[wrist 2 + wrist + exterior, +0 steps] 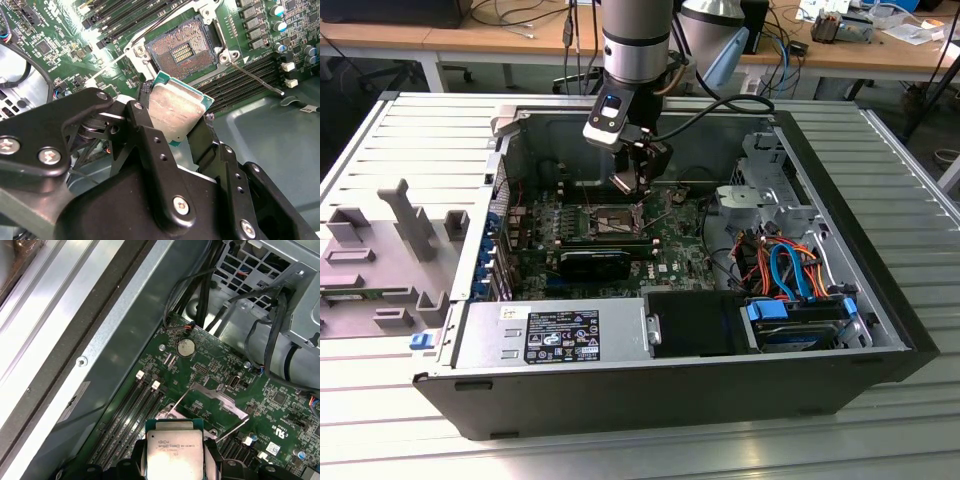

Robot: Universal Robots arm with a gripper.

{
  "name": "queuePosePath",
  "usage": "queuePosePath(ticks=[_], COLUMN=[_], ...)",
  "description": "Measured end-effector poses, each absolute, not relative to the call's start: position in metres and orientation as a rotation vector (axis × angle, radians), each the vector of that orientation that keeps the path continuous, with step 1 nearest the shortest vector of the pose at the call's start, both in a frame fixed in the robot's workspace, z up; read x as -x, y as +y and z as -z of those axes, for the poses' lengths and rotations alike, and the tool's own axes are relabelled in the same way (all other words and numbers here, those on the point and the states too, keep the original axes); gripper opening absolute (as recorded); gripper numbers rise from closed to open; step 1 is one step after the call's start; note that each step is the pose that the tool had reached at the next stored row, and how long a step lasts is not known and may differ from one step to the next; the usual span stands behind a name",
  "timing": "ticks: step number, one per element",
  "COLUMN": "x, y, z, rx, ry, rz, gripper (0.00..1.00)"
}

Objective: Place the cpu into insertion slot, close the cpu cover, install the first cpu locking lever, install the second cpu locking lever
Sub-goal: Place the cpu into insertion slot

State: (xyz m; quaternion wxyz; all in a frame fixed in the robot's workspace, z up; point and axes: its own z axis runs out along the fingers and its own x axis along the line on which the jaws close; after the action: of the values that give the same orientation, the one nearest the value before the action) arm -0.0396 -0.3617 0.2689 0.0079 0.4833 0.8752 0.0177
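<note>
Clamping one cpu [176,107], one tool [174,119] poised near one uncovered insertion slot [180,50]

Exterior view: high, well back, looking down into the open computer case [620,395]; whole case framed.
First wrist view: close above the green circuit board [210,365], looking past the cpu [172,452].
Second wrist view: close, looking over the cpu [175,112] onto the insertion slot [180,50].
Shared: the cpu and the green circuit board, in both wrist views.
</note>
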Motion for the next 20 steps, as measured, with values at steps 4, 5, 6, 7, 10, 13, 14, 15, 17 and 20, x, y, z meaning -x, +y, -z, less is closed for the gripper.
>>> queuePosePath(ticks=[4,5,6,7,10,13,14,15,17,20], x=[0.0396,0.0396,0.0396,0.0396,0.0396,0.0396,0.0396,0.0396,0.0396,0.0396], y=[-0.3617,-0.3617,-0.3617,-0.3617,-0.3617,-0.3617,-0.3617,-0.3617,-0.3617,-0.3617], z=[-0.2689,-0.2689,-0.2689,-0.2689,-0.2689,-0.2688,-0.2688,-0.2688,-0.2687,-0.2687], rx=[-1.514,-1.514,-1.515,-1.516,-1.52,-1.524,-1.525,-1.527,-1.532,-1.538], ry=[2.734,2.734,2.733,2.733,2.731,2.729,2.728,2.727,2.724,2.72], rz=[-0.055,-0.055,-0.055,-0.055,-0.055,-0.055,-0.055,-0.055,-0.055,-0.055], gripper=[0.55,0.55,0.55,0.55,0.55,0.55,0.55,0.55,0.55,0.55])
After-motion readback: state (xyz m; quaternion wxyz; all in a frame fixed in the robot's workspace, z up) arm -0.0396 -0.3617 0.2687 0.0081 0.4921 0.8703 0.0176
